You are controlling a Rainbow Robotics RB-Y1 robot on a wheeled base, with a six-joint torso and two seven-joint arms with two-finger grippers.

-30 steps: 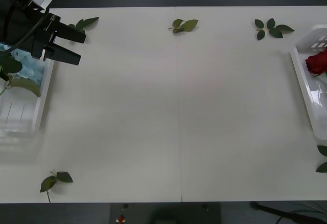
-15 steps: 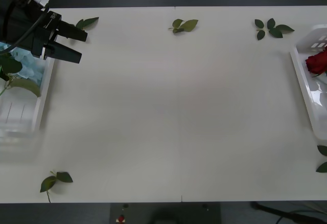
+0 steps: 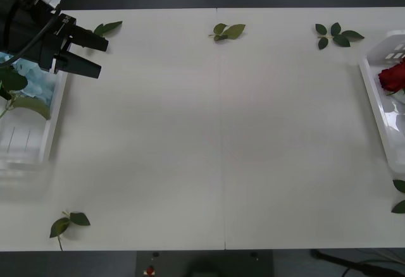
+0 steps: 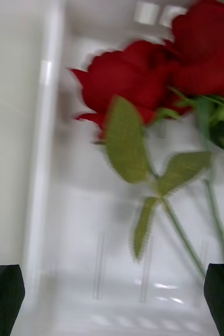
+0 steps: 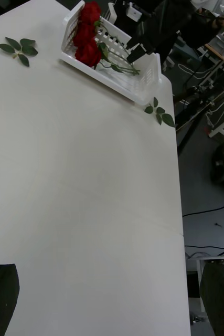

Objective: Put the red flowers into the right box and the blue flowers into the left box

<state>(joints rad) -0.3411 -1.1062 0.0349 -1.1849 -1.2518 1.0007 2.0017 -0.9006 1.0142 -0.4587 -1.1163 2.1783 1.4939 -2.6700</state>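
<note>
Looking over my left gripper (image 3: 88, 54), I see its black fingers spread and empty, with the blue flowers (image 3: 28, 81) just behind it inside the left box (image 3: 56, 109). My right gripper (image 4: 112, 296) hangs open directly above the red flowers (image 4: 138, 84) lying in the right box (image 4: 43, 173). I judge these stems light, thin and springy, best pinched mid-stem.

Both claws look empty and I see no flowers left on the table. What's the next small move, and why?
Probably pull the right claw back to rest. The left claw is open and empty beside the left box, where the blue flowers lie; the red flowers lie in the right box under the open right claw. Only loose leaf sprigs lie on the table, so sorting looks done.
</note>
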